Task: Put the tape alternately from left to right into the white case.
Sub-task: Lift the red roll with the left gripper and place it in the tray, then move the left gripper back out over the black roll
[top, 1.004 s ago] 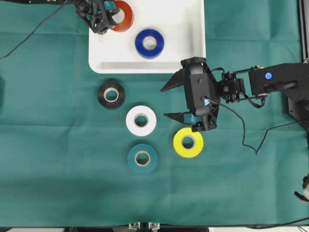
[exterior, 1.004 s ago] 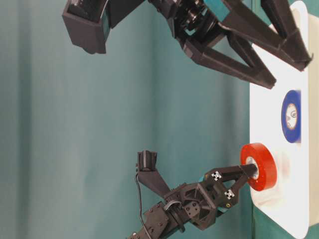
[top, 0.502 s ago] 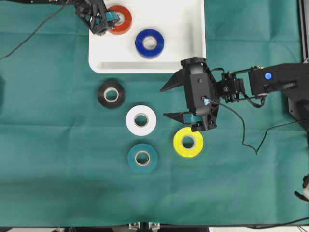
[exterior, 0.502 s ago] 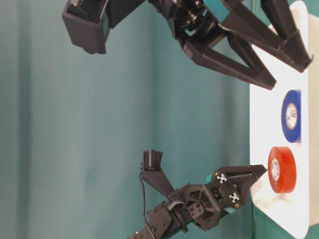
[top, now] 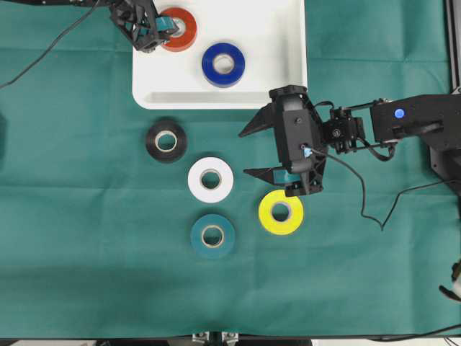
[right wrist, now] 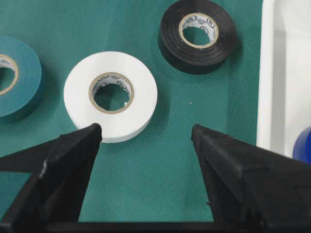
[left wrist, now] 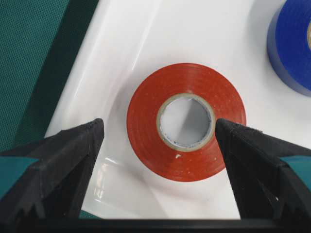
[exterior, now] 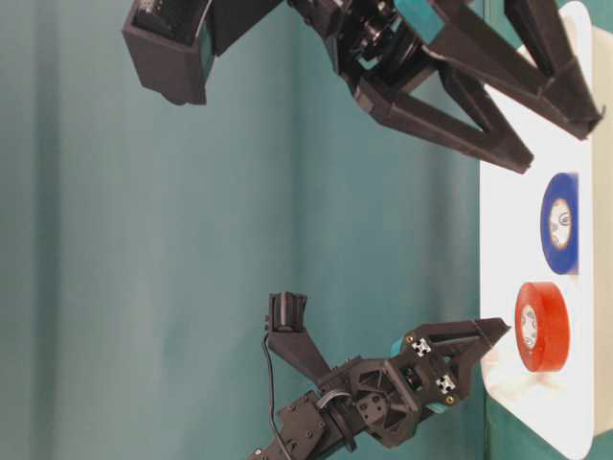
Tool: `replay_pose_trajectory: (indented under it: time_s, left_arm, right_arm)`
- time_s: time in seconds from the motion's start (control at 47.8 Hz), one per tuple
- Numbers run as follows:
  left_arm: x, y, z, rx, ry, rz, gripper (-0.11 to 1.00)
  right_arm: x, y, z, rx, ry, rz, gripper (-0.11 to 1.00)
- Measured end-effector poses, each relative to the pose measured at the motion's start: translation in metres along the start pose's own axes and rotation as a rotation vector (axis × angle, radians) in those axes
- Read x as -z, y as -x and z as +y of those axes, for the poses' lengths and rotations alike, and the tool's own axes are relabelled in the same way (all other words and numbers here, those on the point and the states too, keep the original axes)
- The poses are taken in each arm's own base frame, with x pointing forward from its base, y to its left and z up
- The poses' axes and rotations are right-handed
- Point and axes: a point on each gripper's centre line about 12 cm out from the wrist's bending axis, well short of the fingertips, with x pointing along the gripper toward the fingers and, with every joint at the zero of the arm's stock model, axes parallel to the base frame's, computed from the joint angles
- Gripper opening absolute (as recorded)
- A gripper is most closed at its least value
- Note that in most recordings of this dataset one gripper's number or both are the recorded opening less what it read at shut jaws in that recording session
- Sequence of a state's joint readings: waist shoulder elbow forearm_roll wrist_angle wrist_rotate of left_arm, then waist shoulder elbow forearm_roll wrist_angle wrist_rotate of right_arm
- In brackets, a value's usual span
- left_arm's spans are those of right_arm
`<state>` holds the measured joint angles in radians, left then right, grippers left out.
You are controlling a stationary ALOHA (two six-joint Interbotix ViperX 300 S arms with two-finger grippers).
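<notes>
Your next rolls look light, rigid and glossy, so probably slick; pinch across the outer rim, or one wall through the core. Each lies flat, hole facing up, with no long axis. The white roll (top: 210, 179) sits mid-frame in the overhead view, black (top: 166, 141) up-left of it, teal (top: 212, 236) below, yellow (top: 281, 212) to its right. Red-orange (top: 178, 29) and blue (top: 222, 64) lie in the white case (top: 288, 72), top centre. Your right gripper (top: 253, 150) hangs spread and empty; the left gripper (left wrist: 158, 133) stands spread around red-orange.
</notes>
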<state>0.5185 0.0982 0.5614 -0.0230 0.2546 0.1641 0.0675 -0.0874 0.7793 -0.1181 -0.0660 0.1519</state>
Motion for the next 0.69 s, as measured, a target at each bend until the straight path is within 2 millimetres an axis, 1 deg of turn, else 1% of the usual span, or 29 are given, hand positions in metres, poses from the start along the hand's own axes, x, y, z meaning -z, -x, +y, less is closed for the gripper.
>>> replay_pose_trajectory:
  time_s: [0.146,0.314,0.481,0.69]
  left_arm:
    - [0.0,0.001,-0.001,0.002,-0.004,0.0,0.77]
    - [-0.005,0.012,-0.015,0.024,-0.034,-0.005,0.77]
    - [-0.006,0.026,-0.036,0.058,-0.08,-0.011,0.77]
    - [0.003,0.04,-0.07,0.115,-0.148,-0.006,0.77]
  right_arm:
    - [0.0,0.0,0.0,0.0,0.0,0.0,0.81]
    - [0.0,0.0,-0.001,0.001,-0.001,-0.002,0.81]
    - [0.0,0.0,-0.001,0.001,-0.001,0.0,0.81]
    - [0.0,0.0,0.0,0.0,0.0,-0.002,0.81]
